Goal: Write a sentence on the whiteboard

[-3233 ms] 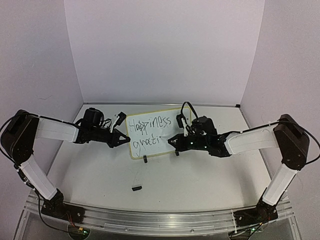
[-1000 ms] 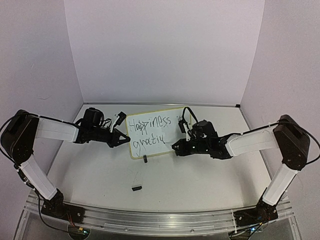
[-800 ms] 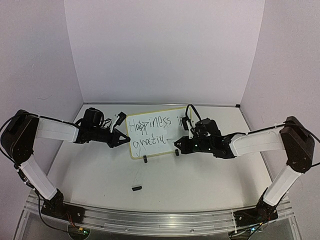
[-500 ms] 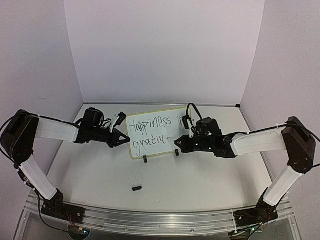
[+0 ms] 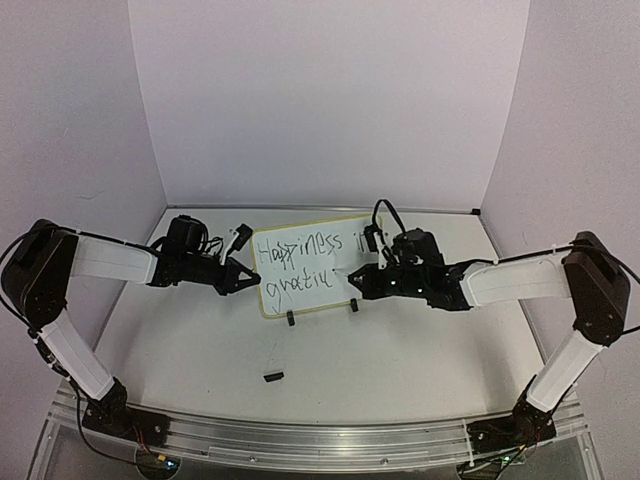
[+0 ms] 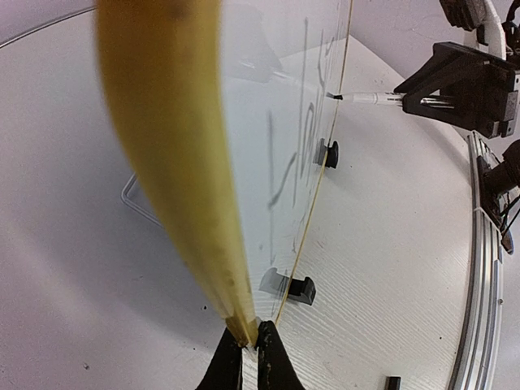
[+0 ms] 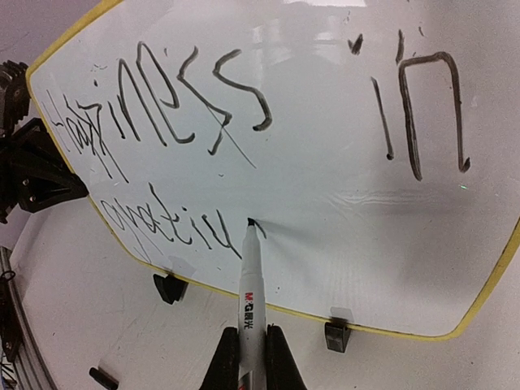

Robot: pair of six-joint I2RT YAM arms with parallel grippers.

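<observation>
The whiteboard (image 5: 312, 300), white with a pale yellow rim, stands tilted on two black clip feet (image 7: 169, 287) at the table's middle. The sentence (image 5: 295, 250) on it reads "Happiness in" above and "gratiu" (image 7: 175, 218) below. My left gripper (image 5: 243, 278) is shut on the board's left rim (image 6: 175, 146), pinching its edge between the fingers (image 6: 272, 361). Shut on a white marker (image 7: 252, 284), my right gripper (image 7: 248, 361) hangs in front of the board's lower right. The marker's black tip (image 7: 250, 222) touches the board just right of the last stroke.
A small black cap (image 5: 272, 376) lies on the table in front of the board. An aluminium rail (image 5: 320, 435) runs along the near edge. Lilac walls close in the back and both sides.
The right gripper has carried the marker rightward along the lower line, which grew from "grati" to "gratiu". The left arm and the board have stayed put.
</observation>
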